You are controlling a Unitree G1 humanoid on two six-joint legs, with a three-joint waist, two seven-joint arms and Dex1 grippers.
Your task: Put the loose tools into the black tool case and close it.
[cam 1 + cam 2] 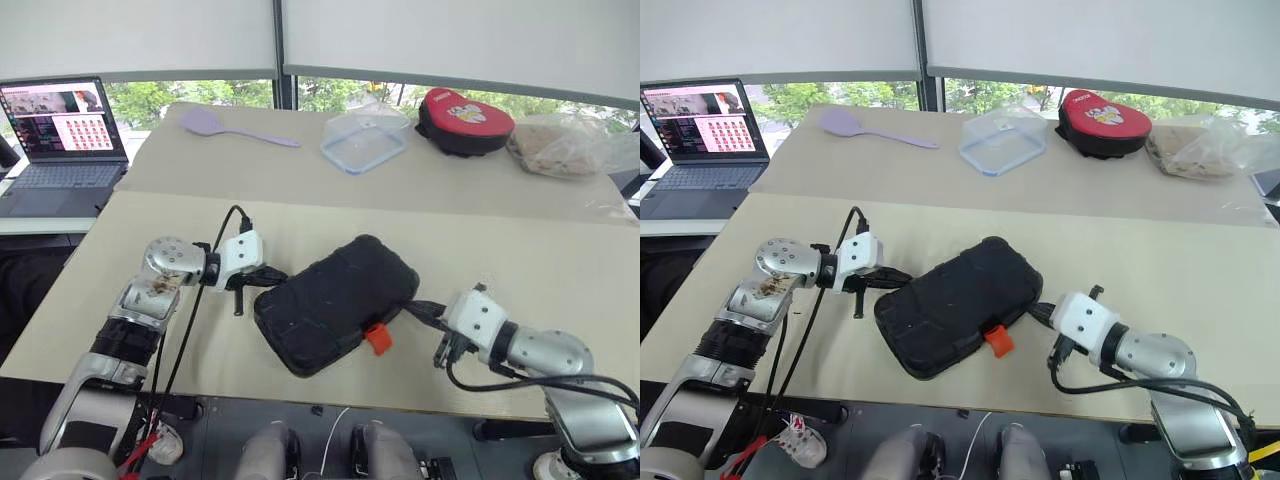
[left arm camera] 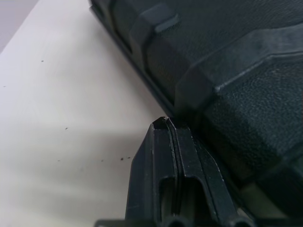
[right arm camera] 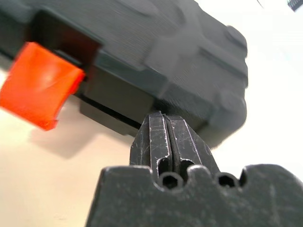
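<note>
Black moulded plastic — the black tool case (image 1: pixel 335 303) lies with its lid down, diagonally on the near part of the pale table (image 1: pixel 560 270), its orange latch (image 1: pixel 377 339) on the near long edge, sticking out from the case. In the right wrist view the latch flap (image 3: pixel 40 92) stands clear of the case wall rather than lying flat against it.

Left gripper (image 1: pixel 270 279): fingers pressed together with nothing between them, the tips at the left end of the case. In the left wrist view the paired fingers (image 2: pixel 173 151) meet the textured shell just beside its lower edge; whether they actually press on it cannot be told.

Right gripper (image 1: pixel 420 309): fingers likewise closed and empty, pointing at the right end of the case near the latch side. The right wrist view shows the closed fingertips (image 3: pixel 163 137) right at the base of the case wall, beside the latch.

Far part of the table, well apart from the case: a lilac spoon (image 1: pixel 232 129), a clear lidded container (image 1: pixel 364 139), a red-and-black pouch (image 1: pixel 464 121) and a crumpled clear bag (image 1: pixel 562 146) — set in a row from left to right. An open laptop (image 1: pixel 62 140) stands on a separate surface at the left.
</note>
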